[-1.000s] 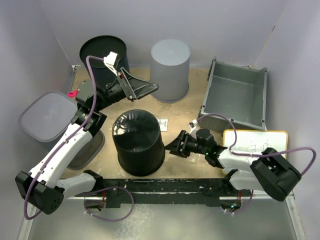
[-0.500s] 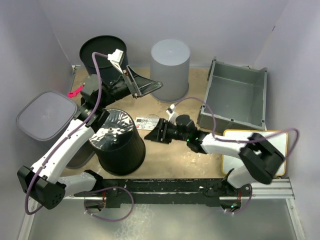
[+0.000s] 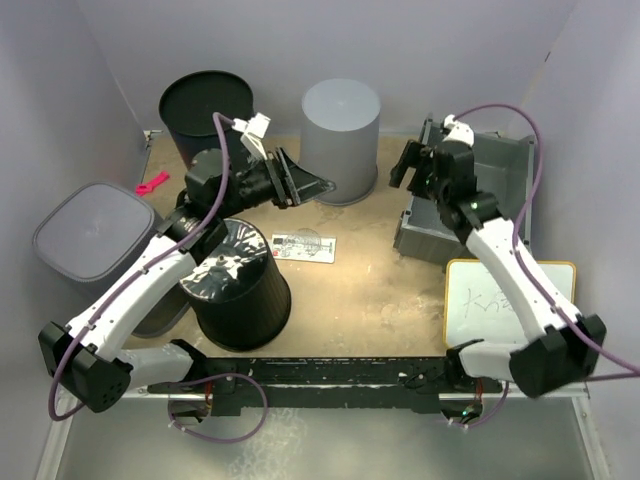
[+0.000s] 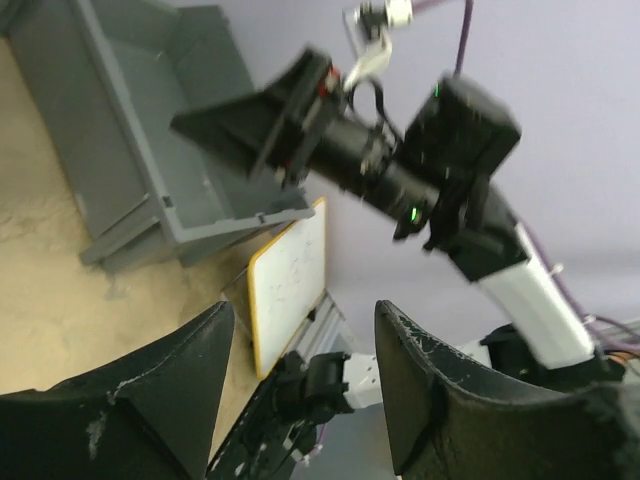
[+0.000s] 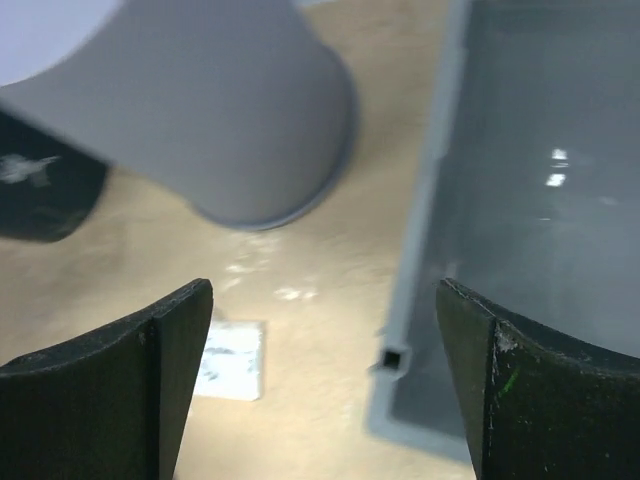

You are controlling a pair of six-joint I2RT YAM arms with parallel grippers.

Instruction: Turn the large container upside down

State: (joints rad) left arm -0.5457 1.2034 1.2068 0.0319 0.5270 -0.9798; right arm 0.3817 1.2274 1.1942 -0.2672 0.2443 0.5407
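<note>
A large open grey rectangular bin (image 3: 470, 195) stands upright at the right back; it also shows in the right wrist view (image 5: 530, 200) and the left wrist view (image 4: 130, 150). My right gripper (image 3: 405, 168) is open and empty, hovering by the bin's left rim. A black bucket (image 3: 235, 290) stands at the front left with its shiny closed end up. My left gripper (image 3: 315, 185) is open and empty in mid-air above the table's middle, pointing at the right arm (image 4: 305, 390).
A grey bucket (image 3: 342, 125) stands bottom up at the back, an open black bucket (image 3: 205, 105) at the back left. A lidded grey box (image 3: 90, 230) sits far left. A white card (image 3: 303, 245) lies mid-table, a whiteboard (image 3: 510, 300) front right.
My right arm swung from the table's front middle up and back to the grey bin's left rim. The black bucket slid left earlier and now rests. My left gripper shifted slightly right.
</note>
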